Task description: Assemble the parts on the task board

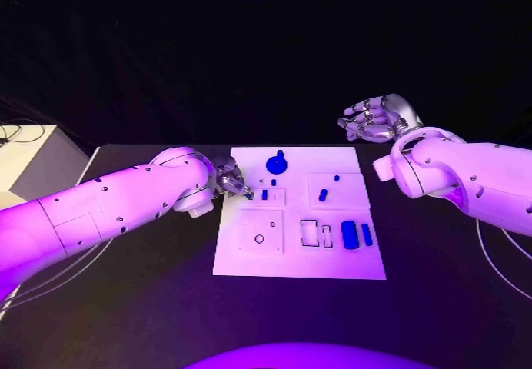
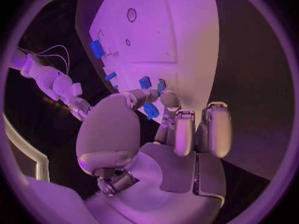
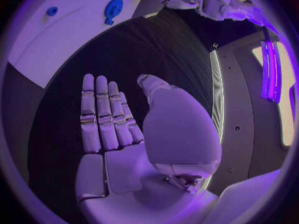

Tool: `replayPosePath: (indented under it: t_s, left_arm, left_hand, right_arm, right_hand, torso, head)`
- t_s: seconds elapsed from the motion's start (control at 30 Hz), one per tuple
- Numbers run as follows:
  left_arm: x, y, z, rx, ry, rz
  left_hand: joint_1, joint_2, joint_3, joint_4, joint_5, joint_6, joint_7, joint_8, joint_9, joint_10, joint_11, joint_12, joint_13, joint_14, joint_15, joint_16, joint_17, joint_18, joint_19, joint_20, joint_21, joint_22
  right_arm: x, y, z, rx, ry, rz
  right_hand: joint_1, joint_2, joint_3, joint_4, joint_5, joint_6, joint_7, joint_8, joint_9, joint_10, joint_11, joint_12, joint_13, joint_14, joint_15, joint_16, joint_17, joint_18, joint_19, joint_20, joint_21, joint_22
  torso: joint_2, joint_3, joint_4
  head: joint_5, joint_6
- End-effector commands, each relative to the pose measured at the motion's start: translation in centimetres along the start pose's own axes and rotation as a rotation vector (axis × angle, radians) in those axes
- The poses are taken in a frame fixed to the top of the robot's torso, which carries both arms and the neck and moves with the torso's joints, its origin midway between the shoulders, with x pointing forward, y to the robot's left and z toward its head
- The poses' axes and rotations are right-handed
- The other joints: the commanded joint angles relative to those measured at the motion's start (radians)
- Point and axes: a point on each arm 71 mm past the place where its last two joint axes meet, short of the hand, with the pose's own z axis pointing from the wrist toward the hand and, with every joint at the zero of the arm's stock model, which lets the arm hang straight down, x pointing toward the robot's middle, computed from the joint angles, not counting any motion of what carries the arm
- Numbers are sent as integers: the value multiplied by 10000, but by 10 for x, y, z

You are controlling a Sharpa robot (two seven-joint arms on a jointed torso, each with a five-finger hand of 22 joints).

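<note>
The left hand (image 1: 231, 181) is pinching a small blue part (image 2: 151, 110) between its fingertips at the board's (image 1: 299, 257) left edge. The right hand (image 1: 377, 119) is hovering off the board's far right corner, fingers loosely spread, grasping nothing.

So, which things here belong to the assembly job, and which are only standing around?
Part of the job:
- white task board
- blue parts on it, such as the round part and the long part
- left hand, pinching a small blue part
- right hand, open above the table

Only standing around:
- pale box beside the black table
</note>
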Motion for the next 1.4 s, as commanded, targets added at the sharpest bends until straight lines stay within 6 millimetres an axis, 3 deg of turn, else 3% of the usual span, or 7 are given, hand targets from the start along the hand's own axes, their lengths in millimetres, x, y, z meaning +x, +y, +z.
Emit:
replayPosePath:
  t_s: [0.03,0.7,1.4]
  left_arm:
    - [1,-2,0,51,104,131]
    - [3,-2,2,1,432,322]
    - [5,-6,5,12,457,500]
  left_hand:
    - [-16,93,1828,-1890,63,133,-83,37,19,36,7,18,-10,926,-55,38,2203,-33,65,-32,64,718]
    - [-22,83,1838,-1906,77,139,-86,43,25,41,3,21,-2,926,-59,38,2201,-32,64,-36,63,716]
    - [-29,71,1845,-1923,83,142,-88,47,31,43,1,21,1,929,-63,42,2209,-33,64,-40,65,718]
  right_arm:
    - [2,1,0,-125,161,5]
    - [2,0,0,-108,173,4]
    - [3,0,0,-107,190,5]
  right_hand:
    - [17,22,-36,-5,58,-65,105,-28,-9,-48,-10,-42,-17,-18,27,-37,-8,52,-66,4,-43,-9]
    - [24,36,-34,-8,100,-63,106,-24,-10,-49,-9,-40,-44,-11,30,-57,-26,55,-75,10,-38,-50]
    - [24,50,-32,-5,160,-64,108,-21,-11,-48,-8,-36,-72,-2,31,-77,-45,58,-78,15,-32,-93]
  torso:
    - [-4,2,9]
    - [-11,23,1]
    - [-2,11,1]
  head:
    - [-1,-17]
    - [-3,-70]
    - [-13,-133]
